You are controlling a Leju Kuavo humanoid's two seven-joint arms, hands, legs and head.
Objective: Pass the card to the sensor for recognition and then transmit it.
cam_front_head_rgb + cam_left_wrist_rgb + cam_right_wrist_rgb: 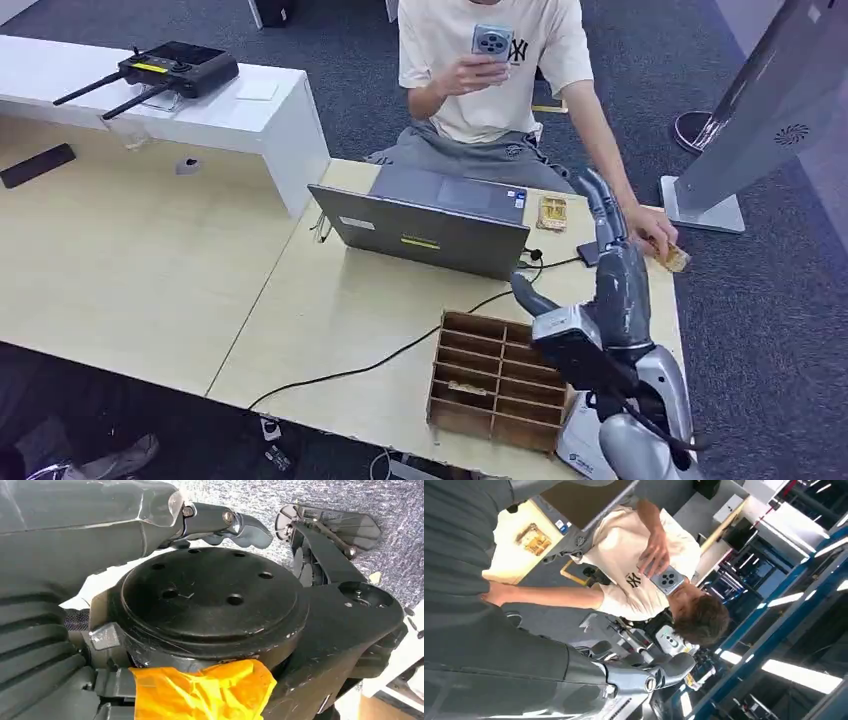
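Right hand (612, 240) of mine reaches up at the frame's right, fingers straight, empty, apart from a person's hand (655, 232) gripping a card (674, 259); its orientation is unclear.

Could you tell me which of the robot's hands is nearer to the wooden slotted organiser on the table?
The right. The right hand is raised just beyond the wooden organiser, toward the person. The left hand hangs low beside the robot's own body, off the table.

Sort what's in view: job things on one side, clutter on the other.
Job:
right hand
small black device on the cable, probably the sensor
yellowish pack, perhaps cards
slotted box, likely for cards

Lying about:
laptop
remote
person's phone
floor stand
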